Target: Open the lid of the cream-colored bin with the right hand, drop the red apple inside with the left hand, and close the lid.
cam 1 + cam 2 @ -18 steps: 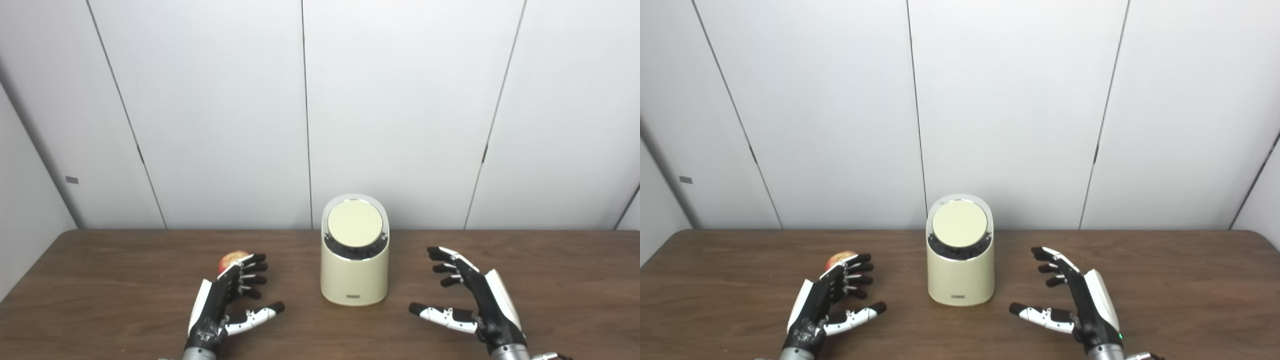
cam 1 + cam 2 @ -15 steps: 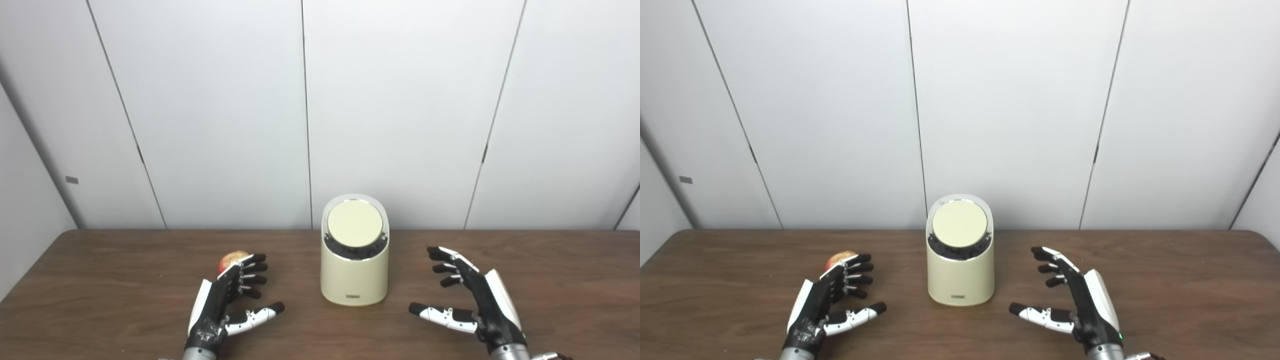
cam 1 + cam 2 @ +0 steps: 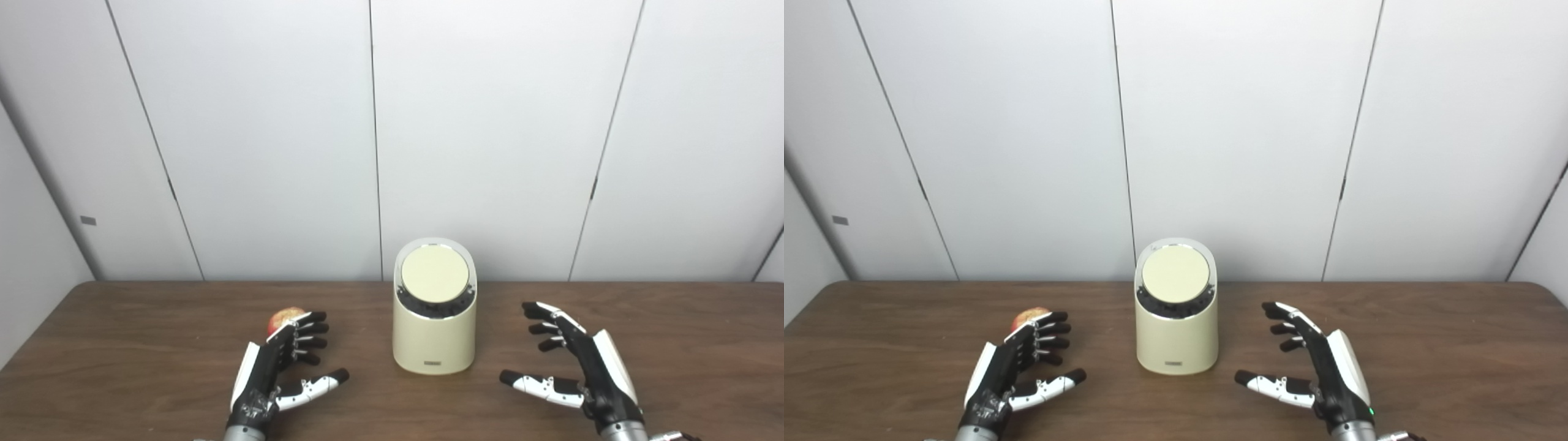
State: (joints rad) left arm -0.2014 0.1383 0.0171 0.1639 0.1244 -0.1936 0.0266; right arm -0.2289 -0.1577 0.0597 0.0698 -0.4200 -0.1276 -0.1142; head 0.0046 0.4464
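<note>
— Where does your apple sit right now?

— Your red apple (image 3: pixel 283 318) lies on the brown counter (image 3: pixel 122 343), left of the bin, and is partly hidden behind the fingers of your left hand (image 3: pixel 269 373). You can't tell from either view whether the fingertips touch it.

— And that hand, is it holding anything?

— No. Your left hand is released, fingers spread and thumb out to the side, low over the counter. Your right hand (image 3: pixel 576 367) is the same: empty, fingers apart, thumb pointing toward the bin, well apart from it.

— The bin?

— Your cream-colored bin (image 3: pixel 434 343) stands upright in the middle of the counter, between your two hands. Its round lid (image 3: pixel 435 274) is down, tilted toward you.
</note>
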